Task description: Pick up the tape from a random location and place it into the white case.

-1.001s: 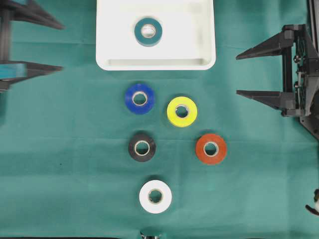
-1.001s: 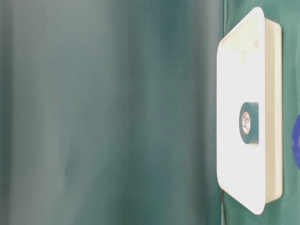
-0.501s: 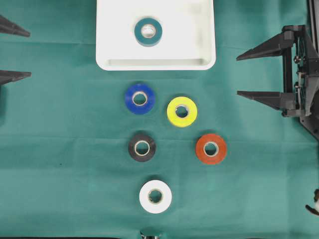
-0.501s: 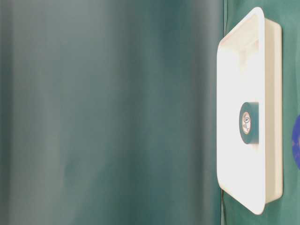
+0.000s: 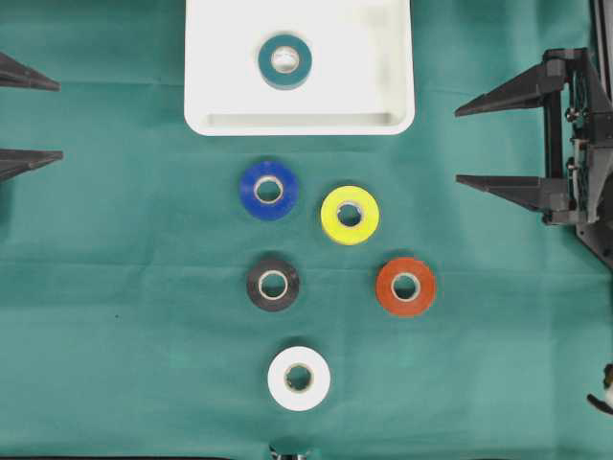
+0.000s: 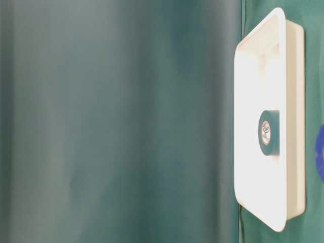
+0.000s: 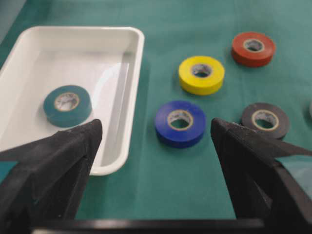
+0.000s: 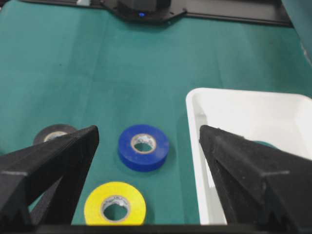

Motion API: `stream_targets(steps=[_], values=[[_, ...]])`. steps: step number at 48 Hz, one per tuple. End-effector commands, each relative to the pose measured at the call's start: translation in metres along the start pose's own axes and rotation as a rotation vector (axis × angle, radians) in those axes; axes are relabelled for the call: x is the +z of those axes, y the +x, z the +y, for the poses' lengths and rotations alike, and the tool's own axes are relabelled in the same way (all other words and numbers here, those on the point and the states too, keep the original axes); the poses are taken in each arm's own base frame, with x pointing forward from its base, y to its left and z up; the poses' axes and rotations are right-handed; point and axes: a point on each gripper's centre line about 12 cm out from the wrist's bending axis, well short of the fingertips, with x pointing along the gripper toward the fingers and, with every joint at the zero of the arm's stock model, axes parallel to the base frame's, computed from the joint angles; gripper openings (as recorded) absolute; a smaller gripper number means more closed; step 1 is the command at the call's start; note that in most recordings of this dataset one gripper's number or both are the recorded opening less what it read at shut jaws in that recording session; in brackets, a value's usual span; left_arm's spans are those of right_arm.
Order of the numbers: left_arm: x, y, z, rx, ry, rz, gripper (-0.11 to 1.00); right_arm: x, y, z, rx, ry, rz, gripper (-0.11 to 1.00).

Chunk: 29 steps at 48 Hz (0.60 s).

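While both grippers gape empty: white case, apparently only teal tape inside.

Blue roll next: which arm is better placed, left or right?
Probably left. The left gripper, open, frames the blue roll centrally in its wrist view. The right gripper is open too, but nearer the yellow roll.

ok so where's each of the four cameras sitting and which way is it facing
Overhead: above, looking straight down at case and six rolls; jaw tips at both edges.
Table-level: low, rotated sideways, sees case and teal roll; no robot.
Left wrist: behind open jaws, facing blue roll.
Right wrist: behind open jaws, facing it oppositely.
Shared: all show the case.
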Motion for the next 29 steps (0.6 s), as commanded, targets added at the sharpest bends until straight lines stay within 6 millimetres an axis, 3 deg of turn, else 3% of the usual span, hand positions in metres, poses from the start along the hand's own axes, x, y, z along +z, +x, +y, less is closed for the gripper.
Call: stream_targets(steps=[1, 29], values=[[0.0048, 0.0008, -0.0008, -0.005, 0.0, -0.014, 0.97, 0.0069, 0.0003, 0.0001, 0.0, 0.0, -0.02, 0.92], [0.0058, 0.0004, -0.001, -0.007, -0.001, -0.019, 0.97, 0.0072, 0.0002, 0.0046, 0.02, 0.006, -0.02, 0.92]])
